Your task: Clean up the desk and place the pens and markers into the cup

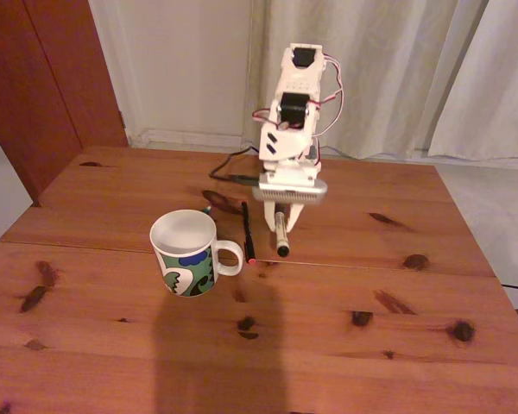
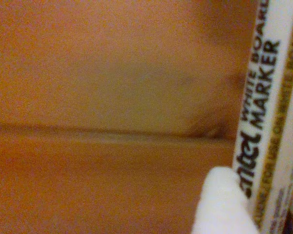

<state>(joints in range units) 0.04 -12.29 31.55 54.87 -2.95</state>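
The white cup (image 1: 190, 253) with a green, blue and black pattern stands upright on the desk (image 1: 345, 345), handle to the right in the fixed view. A thin black pen (image 1: 247, 231) with a pink end lies just right of the cup. A teal-tipped pen (image 1: 207, 209) peeks out behind the cup. My gripper (image 1: 281, 216) is held above the desk and shut on the white marker (image 1: 281, 235), whose black cap points toward the camera. In the wrist view the marker (image 2: 263, 122) stands close at the right, with a white fingertip (image 2: 219, 204) pressed against its left side.
A black cable (image 1: 233, 168) loops from the camera on my gripper back to the arm. Curtains and a wall stand behind the desk. The desk's seam (image 2: 107, 132) runs across it, with bare wood in front of the cup and to the right.
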